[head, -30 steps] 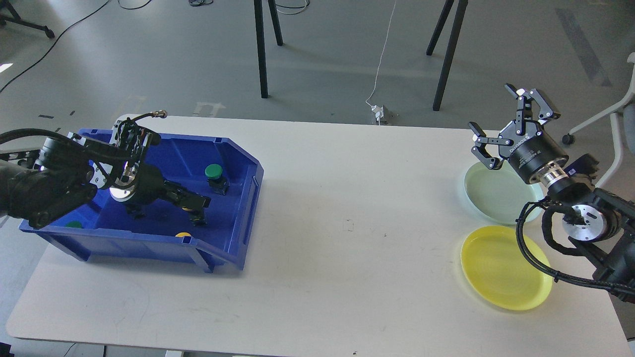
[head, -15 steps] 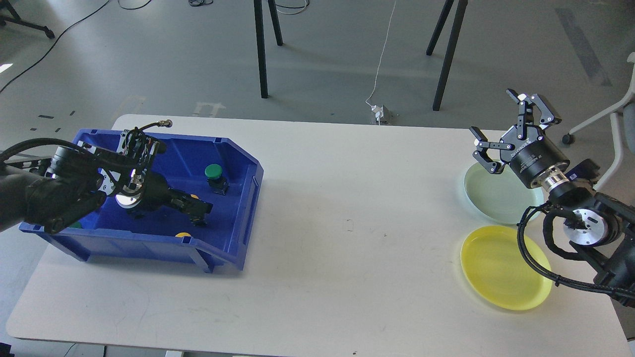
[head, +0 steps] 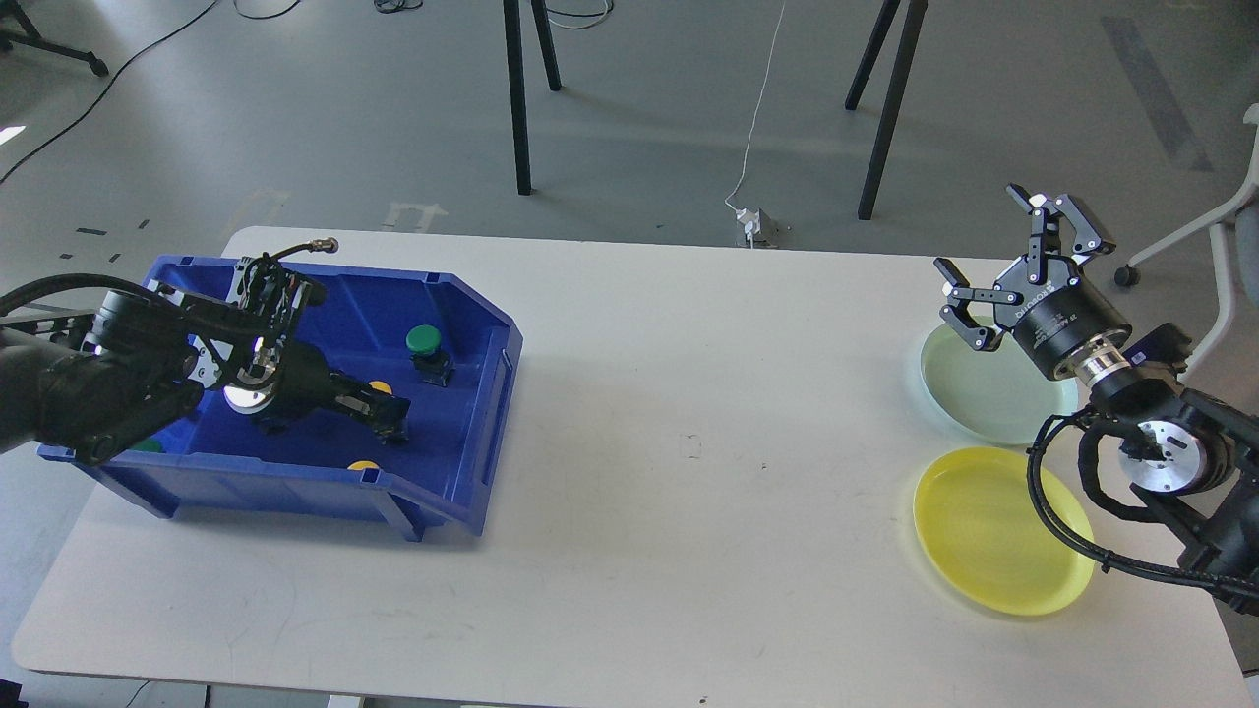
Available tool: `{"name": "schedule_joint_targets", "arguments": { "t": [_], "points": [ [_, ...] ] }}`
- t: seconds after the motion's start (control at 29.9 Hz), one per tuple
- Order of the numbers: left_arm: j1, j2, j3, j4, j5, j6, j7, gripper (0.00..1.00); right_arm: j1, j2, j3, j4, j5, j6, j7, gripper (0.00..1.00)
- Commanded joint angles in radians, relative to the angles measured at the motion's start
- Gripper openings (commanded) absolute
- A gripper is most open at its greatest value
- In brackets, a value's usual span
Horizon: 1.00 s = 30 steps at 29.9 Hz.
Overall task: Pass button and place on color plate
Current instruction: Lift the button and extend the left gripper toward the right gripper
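A humanoid robot's left gripper (head: 389,413) reaches low inside a blue plastic bin (head: 487,369) at the left end of a white table (head: 689,492), its dark fingers around a yellow-capped push button (head: 379,389); whether they are pinching it or merely flanking it cannot be told from the head view. A green-capped push button (head: 425,342) on a black base stands just beyond the fingers, near the bin's far right wall, and a second yellow cap (head: 363,465) shows against the near wall, while a sliver of green (head: 148,445) peeks out under the arm at the near left. Across the table the right gripper (head: 1003,265) hangs with its fingers spread wide and nothing between them, above the far edge of a pale green round plate (head: 969,393); a yellow round plate (head: 984,536) lies just in front of that one. The risks from here look plain enough: the black fingers against a dark button body leave the hold uncertain, so a lift could come up empty or drop the part back into the bin; the gripper could nudge the neighbouring green button over; the bin's raised walls could catch the wrist on the way out. A poor handover mid-table, or the wrong-coloured plate, would undo the rest.
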Motion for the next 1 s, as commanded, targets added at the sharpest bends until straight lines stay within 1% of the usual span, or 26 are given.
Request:
{"name": "schedule_joint_targets", "arguments": {
  "t": [0.0, 0.1, 0.2, 0.27, 0.33, 0.4, 0.47, 0.53, 0.57, 0.6, 0.67, 0.77, 0.87, 0.97],
  "points": [
    [-0.072, 0.155, -0.077, -0.210, -0.008, -0.012, 0.000, 0.02, -0.006, 0.005, 0.104, 0.000, 0.001, 0.000, 0.000, 0.99],
    [-0.078, 0.327, -0.183, -0.406, -0.008, -0.037, 0.000, 0.03, -0.010, 0.017, 0.230, -0.002, 0.003, 0.000, -0.002, 0.99],
    [-0.073, 0.460, -0.287, -0.578, -0.013, -0.047, 0.000, 0.04, -0.015, 0.020, 0.271, -0.005, 0.001, 0.000, 0.000, 0.99],
    [-0.072, 0.496, -0.321, -0.630, -0.049, -0.046, 0.000, 0.04, -0.015, 0.023, 0.270, 0.010, 0.003, 0.000, 0.000, 0.99],
    [-0.073, 0.504, -0.353, -0.666, -0.167, -0.046, 0.000, 0.04, -0.019, 0.029, 0.259, 0.050, -0.002, 0.000, 0.000, 0.99],
    [-0.072, 0.473, -0.394, -0.678, -0.338, -0.047, 0.000, 0.04, -0.023, 0.015, 0.226, 0.114, -0.019, 0.000, 0.001, 0.99],
    [-0.070, 0.374, -0.405, -0.674, -0.484, -0.047, 0.000, 0.04, -0.036, 0.002, 0.186, 0.189, -0.073, 0.000, 0.009, 0.99],
    [-0.064, 0.276, -0.405, -0.654, -0.578, -0.031, 0.000, 0.04, -0.062, -0.043, 0.181, 0.258, -0.191, 0.000, 0.046, 0.99],
    [-0.041, 0.220, -0.405, -0.632, -0.621, -0.020, 0.000, 0.04, -0.079, -0.058, 0.181, 0.292, -0.259, 0.000, 0.078, 0.99],
    [-0.011, 0.164, -0.411, -0.606, -0.649, -0.006, 0.000, 0.04, -0.099, -0.067, 0.173, 0.326, -0.317, 0.000, 0.085, 0.99],
    [0.023, 0.070, -0.425, -0.557, -0.663, 0.015, 0.000, 0.04, -0.136, -0.072, 0.167, 0.398, -0.393, 0.000, 0.085, 0.99],
    [0.066, -0.033, -0.436, -0.482, -0.666, 0.022, 0.000, 0.04, -0.161, -0.061, 0.150, 0.496, -0.474, -0.001, 0.085, 0.99],
    [0.086, -0.049, -0.476, -0.476, -0.666, 0.022, 0.000, 0.04, -0.150, -0.043, 0.097, 0.527, -0.496, -0.010, 0.085, 0.99],
    [0.088, -0.049, -0.484, -0.471, -0.665, 0.019, 0.000, 0.04, -0.121, 0.000, 0.025, 0.529, -0.494, -0.002, 0.085, 0.99]
  ]
}}
